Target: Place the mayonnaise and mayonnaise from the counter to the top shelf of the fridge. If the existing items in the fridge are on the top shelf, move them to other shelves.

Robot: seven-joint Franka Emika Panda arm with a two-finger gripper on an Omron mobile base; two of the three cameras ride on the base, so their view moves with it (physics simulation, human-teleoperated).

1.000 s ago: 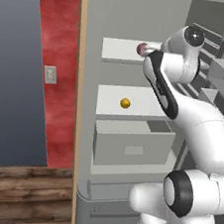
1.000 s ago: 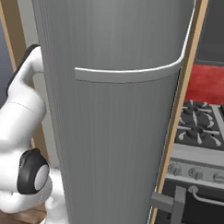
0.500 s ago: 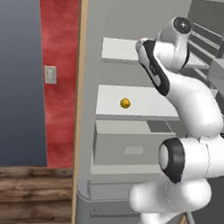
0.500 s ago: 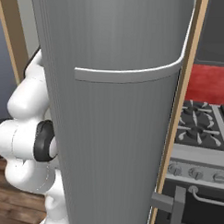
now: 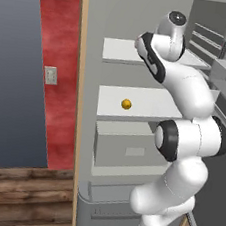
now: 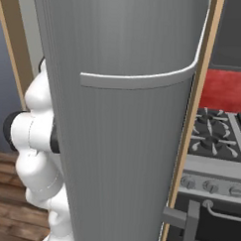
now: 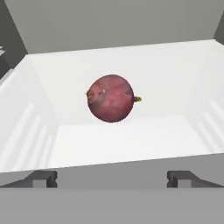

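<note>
Count: 1 dark red fruit (image 7: 111, 98) frame center, 1 orange fruit (image 5: 126, 104) mid-frame, 1 drawer (image 5: 130, 147) just below it, 1 stove (image 6: 215, 161) right edge.

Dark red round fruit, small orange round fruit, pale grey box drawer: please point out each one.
Dark red round fruit (image 7: 111, 98): hand view, middle of its skin.
Small orange round fruit (image 5: 126, 104): left base view, its centre.
Pale grey box drawer (image 5: 125, 150): left base view, front panel.
</note>
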